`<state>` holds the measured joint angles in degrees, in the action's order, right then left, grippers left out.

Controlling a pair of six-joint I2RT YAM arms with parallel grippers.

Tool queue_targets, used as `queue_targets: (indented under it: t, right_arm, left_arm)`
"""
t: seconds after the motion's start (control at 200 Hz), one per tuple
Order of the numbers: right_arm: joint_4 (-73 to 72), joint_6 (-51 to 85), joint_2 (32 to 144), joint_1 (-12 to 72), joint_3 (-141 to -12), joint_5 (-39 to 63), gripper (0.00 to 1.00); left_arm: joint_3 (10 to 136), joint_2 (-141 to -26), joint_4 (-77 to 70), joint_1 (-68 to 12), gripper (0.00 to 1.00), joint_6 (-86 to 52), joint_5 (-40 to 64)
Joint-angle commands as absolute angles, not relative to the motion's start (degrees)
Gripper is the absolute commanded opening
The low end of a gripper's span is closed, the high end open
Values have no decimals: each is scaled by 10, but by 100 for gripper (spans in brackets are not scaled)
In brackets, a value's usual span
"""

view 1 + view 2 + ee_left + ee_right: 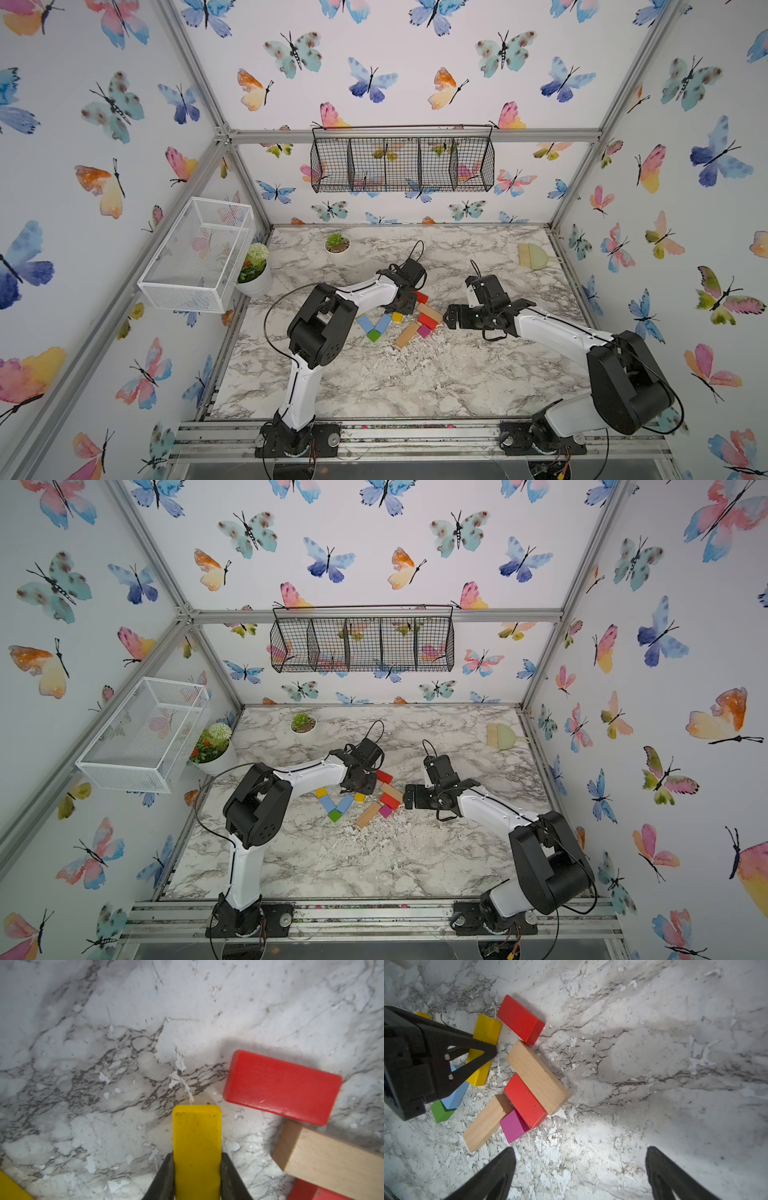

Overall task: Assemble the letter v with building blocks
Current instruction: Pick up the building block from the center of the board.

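Note:
My left gripper (197, 1159) is shut on a yellow bar (197, 1136), held low over the marble table; it also shows in the right wrist view as the yellow bar (486, 1039). Two light-blue bars (365, 323) (383, 323) meet at a green cube (374, 335) in a v. A second yellow bar (321, 792) lies at the left arm's top. To the right lie a red bar (421, 297), a tan bar (430, 311), another red bar (525, 1101), a magenta cube (424, 331) and a second tan bar (407, 335). My right gripper (579, 1151) is open, just right of this cluster.
A small succulent pot (337, 243) and a white flower pot (255, 272) stand at the back left. A brush with dustpan (534, 255) lies at the back right. A white wire basket (195, 253) and a black wire basket (401, 162) hang on the walls.

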<state>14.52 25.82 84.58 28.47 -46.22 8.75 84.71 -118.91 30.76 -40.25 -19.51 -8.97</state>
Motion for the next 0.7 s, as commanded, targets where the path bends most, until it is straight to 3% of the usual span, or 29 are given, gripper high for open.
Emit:
queue_targets:
  t: [0.0, 0.696]
  right_arm:
    - [151, 250, 841, 282, -459, 85, 99]
    - [150, 248, 836, 282, -454, 88, 99]
  left_arm:
    - [864, -1190, 320, -404, 32, -191, -83]
    - [885, -1148, 335, -381, 29, -145, -116]
